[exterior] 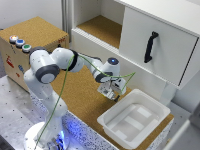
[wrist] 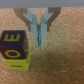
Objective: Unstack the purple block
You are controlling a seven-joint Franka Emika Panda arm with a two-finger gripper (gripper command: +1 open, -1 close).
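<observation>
Pincer (wrist: 40, 40) fingers pressed together, empty, beside the purple block (wrist: 10, 42) stacked on the yellow-green block (wrist: 16, 59); we judge grasp not begun.

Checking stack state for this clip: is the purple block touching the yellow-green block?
Touching. The wrist view shows the purple block sitting directly on the yellow-green block, with no gap at their shared edge.

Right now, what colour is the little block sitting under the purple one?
Yellow-green block, beneath the purple block; the wrist view shows it best.
</observation>
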